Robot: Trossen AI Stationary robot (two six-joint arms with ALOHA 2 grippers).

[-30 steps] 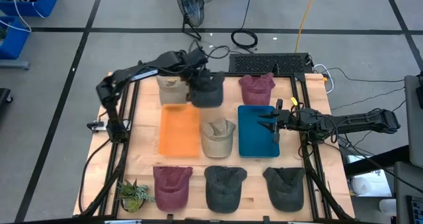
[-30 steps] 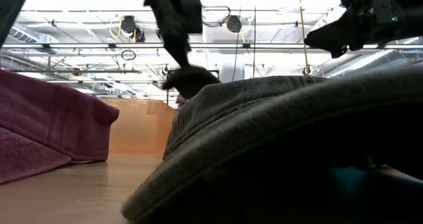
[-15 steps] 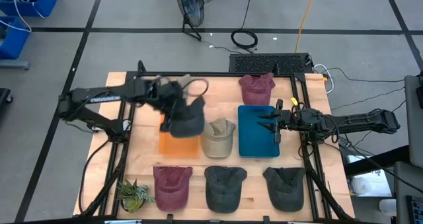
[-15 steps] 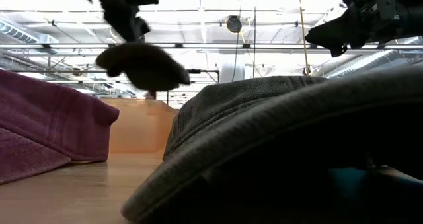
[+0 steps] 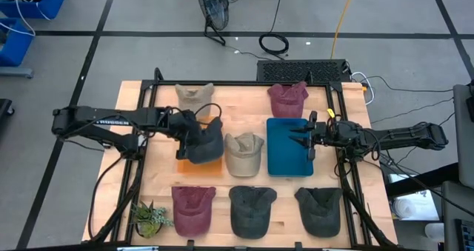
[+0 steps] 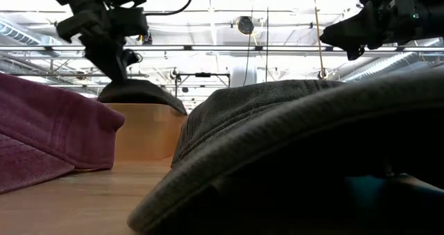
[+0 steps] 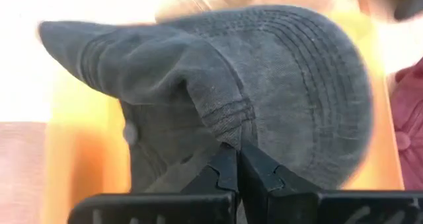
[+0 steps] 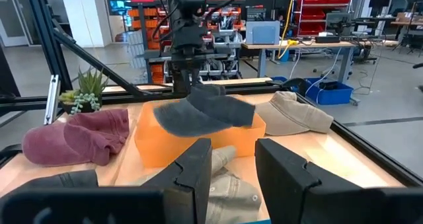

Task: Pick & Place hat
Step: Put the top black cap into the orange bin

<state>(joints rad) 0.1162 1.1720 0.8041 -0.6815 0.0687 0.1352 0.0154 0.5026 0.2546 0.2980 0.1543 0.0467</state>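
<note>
The left gripper [image 5: 187, 130], clamped on the dark grey cloth cap [image 5: 204, 141], has swung it from the table's back row down over the orange rectangular tray [image 5: 185, 162], so release is likely next, while the right gripper [image 5: 300, 139] waits with its 2 fingers apart above the blue tray [image 5: 285, 166].

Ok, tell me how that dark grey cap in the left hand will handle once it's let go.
The dark grey cap is probably soft and floppy: its cloth bunches where the left hand pinches it shut. It seems light, hanging from that one pinch. Over the orange bin, it will likely slump rather than roll.
</note>
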